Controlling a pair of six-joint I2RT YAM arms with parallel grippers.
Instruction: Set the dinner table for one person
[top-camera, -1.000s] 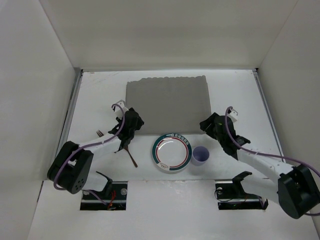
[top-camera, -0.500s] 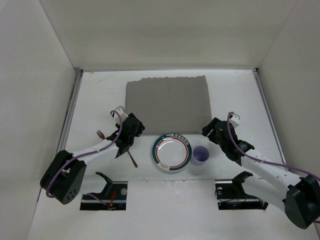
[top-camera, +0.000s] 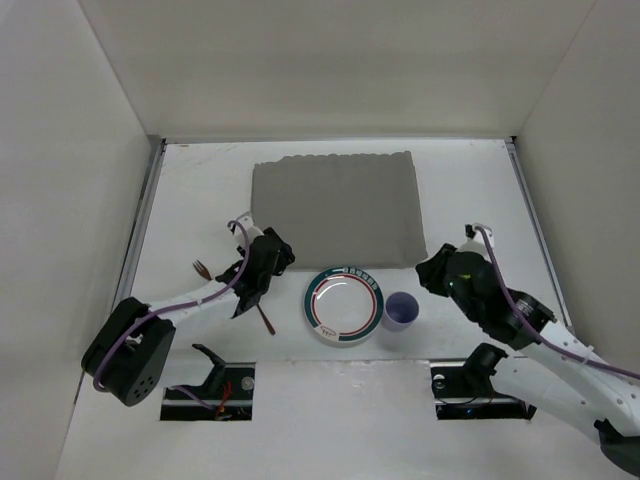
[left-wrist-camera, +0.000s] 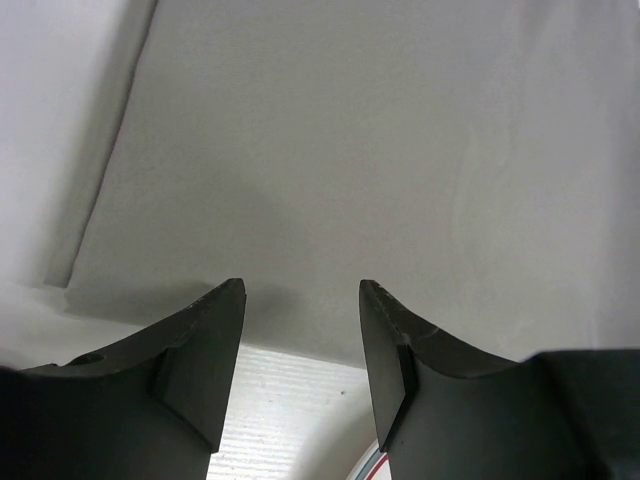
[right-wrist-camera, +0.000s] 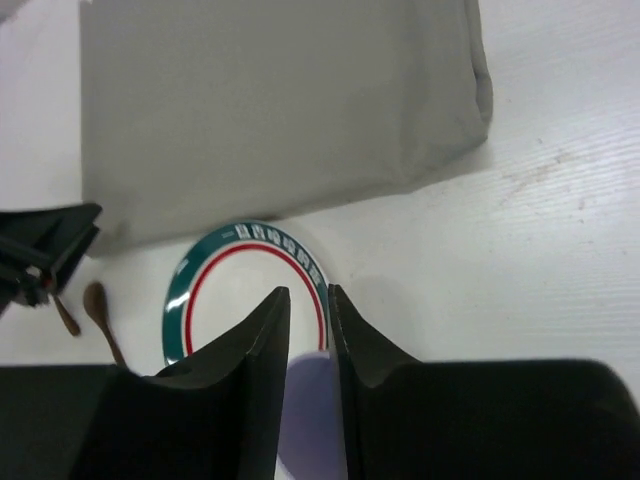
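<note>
The white dinner table (top-camera: 470, 180) carries a grey placemat (top-camera: 335, 205) at the back middle. A white plate with a green and red rim (top-camera: 345, 305) lies just in front of the mat, with a purple cup (top-camera: 402, 312) touching its right side. A brown spoon (top-camera: 263, 316) lies left of the plate and a brown fork (top-camera: 200, 268) farther left. My left gripper (top-camera: 262, 262) hovers open and empty at the mat's front left corner (left-wrist-camera: 300, 300). My right gripper (top-camera: 440, 268) is empty, its jaws almost closed, above and behind the cup (right-wrist-camera: 308, 300).
White walls enclose the table on three sides. The placemat (right-wrist-camera: 270, 100) fills the upper half of the right wrist view, with the plate (right-wrist-camera: 215, 290), the cup (right-wrist-camera: 310, 400) and the spoon (right-wrist-camera: 97, 305) below it. Both arm bases sit at the near edge.
My right arm has pulled back toward the near right, its gripper now higher, above and behind the cup. My left gripper has shifted slightly toward the near edge.
</note>
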